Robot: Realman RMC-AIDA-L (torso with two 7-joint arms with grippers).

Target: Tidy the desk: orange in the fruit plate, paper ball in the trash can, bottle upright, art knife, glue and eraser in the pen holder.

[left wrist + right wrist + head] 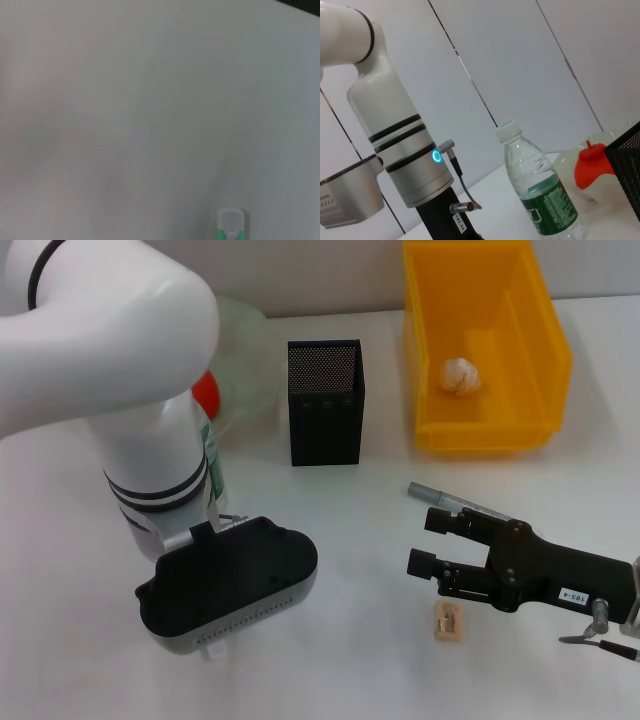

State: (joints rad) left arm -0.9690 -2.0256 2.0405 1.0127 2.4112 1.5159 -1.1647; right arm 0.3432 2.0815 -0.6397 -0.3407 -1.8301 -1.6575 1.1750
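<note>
**Small, stiff and flat: the eraser is the likely next pick**

The right gripper (425, 540) hovers low over the near right of the white desk (360, 640), its two black fingers spread apart with nothing between them. Just near of it lies the eraser (448, 621), flat on the desk, print upward. Just far of the fingers lies a grey pen-like tool (440, 496), probably the art knife, partly hidden behind the gripper.

The eraser looks light, firm and slightly grippy, so I judge it will not slip once pinched, but it sits so low that the fingertips must come almost down to the desk. Taking it across its short sides, with the fingers straddling it squarely, seems the safest hold; a skewed approach may simply push it along the surface. The grey tool is thin, rigid and able to roll, and is best taken around the middle of its barrel.

The pen holder (325, 400) stands upright in the middle distance, left of the yellow trash can (540, 350), where the paper ball (460, 375) already lies. The bottle (540, 195) stands upright beside the left arm, cap on. The orange (207, 390) sits in the fruit plate (250, 340) at the far left. No glue is visible.

The left gripper is hidden beneath its wrist housing at the near left; I cannot tell how its fingers stand.
</note>
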